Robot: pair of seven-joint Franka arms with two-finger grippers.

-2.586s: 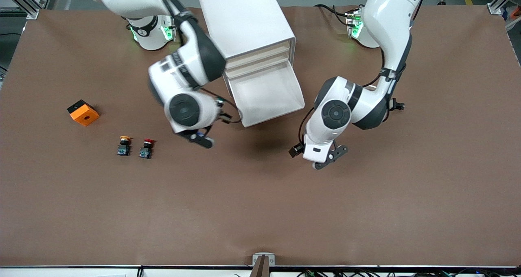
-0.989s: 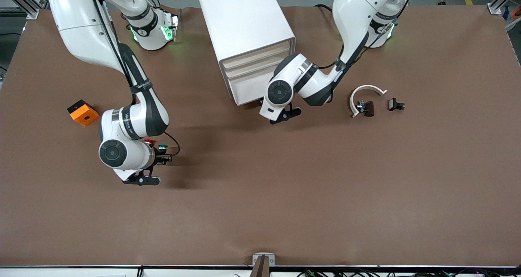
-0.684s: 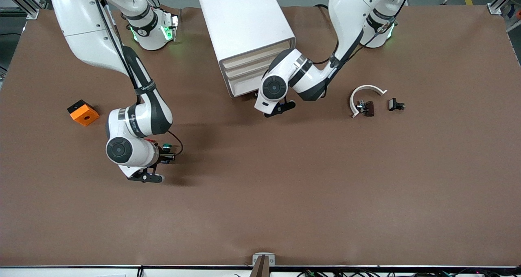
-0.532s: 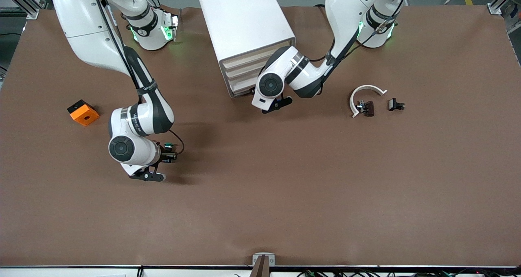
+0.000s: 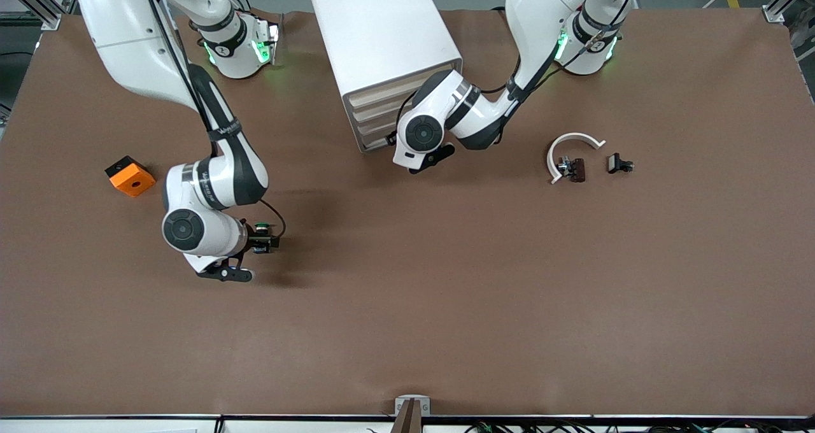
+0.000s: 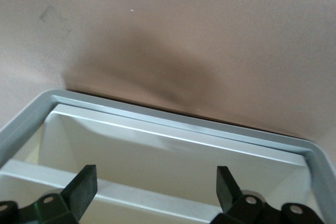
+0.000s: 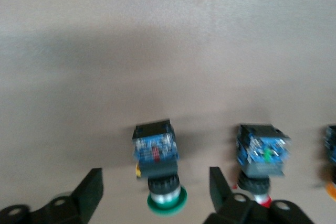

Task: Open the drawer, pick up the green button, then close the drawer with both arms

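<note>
brown tabletop (image 5: 446,293), bare over most of its area, with a white cabinet (image 5: 382,38) standing between the two arm bases.

left pincer (image 6: 155,195): set at the cabinet's front, at the lowest drawer (image 5: 375,141), which sits flush with the three above it. fingers spread wide. nothing between them; the wrist view shows the white cabinet frame and cream drawer fronts directly under the fingertips. contact with the front cannot be confirmed.

right pincer (image 7: 152,195): low over the tabletop toward the right arm's end. fingers spread wide, straddling the green-capped button (image 7: 160,174) without pinching it; a gap shows on each side. the button lies on the tabletop on its side, blue base pointing away from the wrist. in the front view the button (image 5: 260,227) shows just past the wrist housing.

beside it lies the red-capped button (image 7: 261,156), apart from it; a third one (image 7: 331,156) is cut by the frame edge.

other items: orange block (image 5: 130,176) farther toward that end; a white curved piece (image 5: 570,143) and small black parts (image 5: 619,163) toward the left arm's end.
</note>
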